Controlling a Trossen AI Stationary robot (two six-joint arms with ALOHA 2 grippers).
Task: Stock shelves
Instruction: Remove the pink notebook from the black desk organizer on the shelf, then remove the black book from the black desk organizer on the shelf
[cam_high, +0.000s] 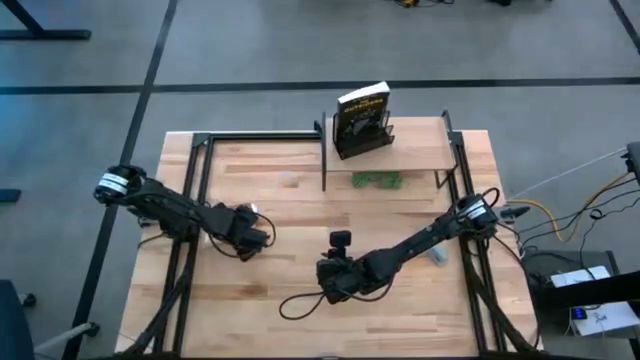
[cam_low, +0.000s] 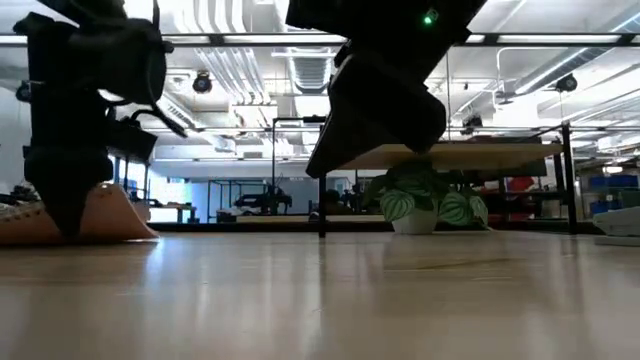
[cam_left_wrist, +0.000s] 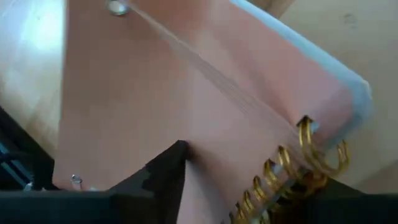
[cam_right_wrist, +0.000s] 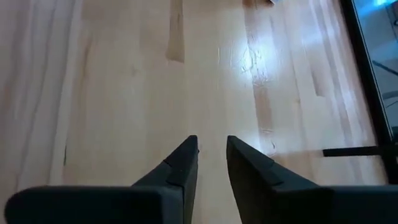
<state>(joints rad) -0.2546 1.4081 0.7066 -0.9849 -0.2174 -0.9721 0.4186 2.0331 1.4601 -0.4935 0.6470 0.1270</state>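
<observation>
**Notebook grip looks thin**

Left wrist: a pink spiral notebook (cam_left_wrist: 205, 93) fills my view, one finger (cam_left_wrist: 163, 180) against its cover; whether I'm clamped I cannot tell.

Right wrist: the right gripper (cam_right_wrist: 211, 163) is nearly closed, empty, over bare table (cam_right_wrist: 124, 74).

Overhead: the left gripper (cam_high: 250, 232) sits well apart from the shelf (cam_high: 415, 150), which already carries a book (cam_high: 362, 118).

I judge a shallow pinch would let the notebook slip out.

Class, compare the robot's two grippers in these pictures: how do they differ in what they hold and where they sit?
The left gripper is closed on a pink spiral-bound notebook; the right gripper holds nothing, its fingers slightly apart over bare tabletop. The left gripper sits on the table's left half, the right gripper nearer the front centre. Both are dark, two-fingered and away from the riser shelf.
</observation>
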